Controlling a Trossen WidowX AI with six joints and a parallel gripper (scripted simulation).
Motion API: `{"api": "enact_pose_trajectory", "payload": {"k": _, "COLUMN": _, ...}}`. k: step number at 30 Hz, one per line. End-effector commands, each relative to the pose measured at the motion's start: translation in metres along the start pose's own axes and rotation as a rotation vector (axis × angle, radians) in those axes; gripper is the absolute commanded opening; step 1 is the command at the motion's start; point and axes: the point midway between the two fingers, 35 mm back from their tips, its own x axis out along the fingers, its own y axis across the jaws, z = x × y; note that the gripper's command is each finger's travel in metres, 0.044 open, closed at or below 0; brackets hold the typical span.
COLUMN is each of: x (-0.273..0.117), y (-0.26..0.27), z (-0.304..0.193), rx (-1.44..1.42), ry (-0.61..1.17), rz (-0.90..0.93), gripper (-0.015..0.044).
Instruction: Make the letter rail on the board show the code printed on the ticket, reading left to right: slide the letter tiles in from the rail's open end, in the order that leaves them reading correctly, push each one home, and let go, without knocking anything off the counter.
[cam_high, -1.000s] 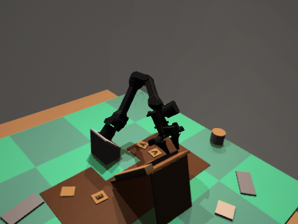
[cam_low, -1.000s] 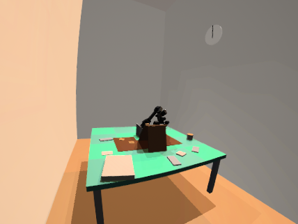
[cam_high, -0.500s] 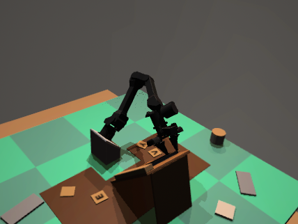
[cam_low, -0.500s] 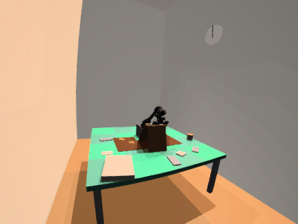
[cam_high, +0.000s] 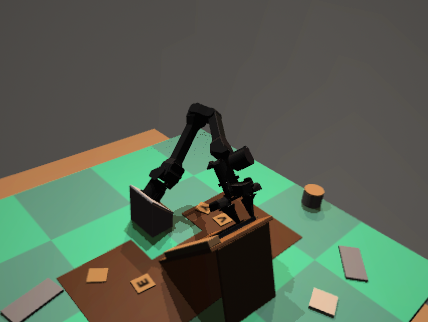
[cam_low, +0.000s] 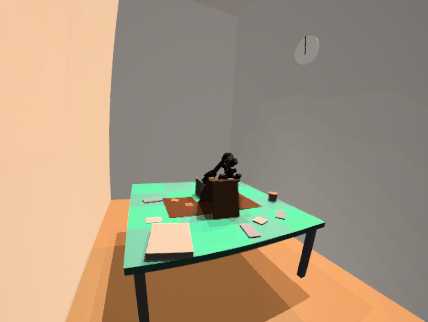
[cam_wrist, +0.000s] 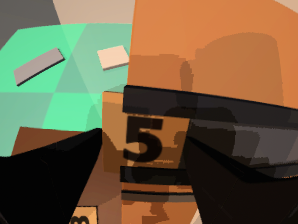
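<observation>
My gripper (cam_high: 245, 220) (cam_low: 230, 176) (cam_wrist: 144, 139) is shut on the orange tile marked 5 (cam_wrist: 145, 140). In the wrist view the tile's right part lies between the dark lips of the rail (cam_wrist: 210, 102), at its left end; its left edge sticks out past the board's edge. The board (cam_high: 247, 270) (cam_low: 225, 199) (cam_wrist: 165, 25) stands tilted, seen from behind in the top and exterior views. A tile marked V (cam_high: 222, 219) and another tile (cam_high: 203, 208) lie behind it. A tile marked E (cam_high: 143, 283) and a tile with no readable mark (cam_high: 97, 275) lie at the left. The ticket's code is not readable.
A dark upright panel (cam_high: 150, 217) stands by the arm's base. A round block (cam_high: 313, 196) (cam_low: 272, 196), a grey slab (cam_high: 353, 263) (cam_wrist: 39, 66) and a pale block (cam_high: 323, 301) (cam_wrist: 113, 57) lie around the board. A large pale box (cam_low: 170, 240) lies near the table's front edge.
</observation>
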Motion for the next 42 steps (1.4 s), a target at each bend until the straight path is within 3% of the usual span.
{"api": "enact_pose_trajectory", "payload": {"k": 1, "x": 0.001, "y": -0.003, "z": -0.002, "rx": -0.003, "ry": 0.005, "rz": 0.002, "gripper": 0.0000}}
{"api": "enact_pose_trajectory", "payload": {"k": 42, "x": 0.001, "y": -0.030, "z": -0.003, "rx": -0.003, "ry": 0.005, "rz": 0.001, "gripper": 0.0000}}
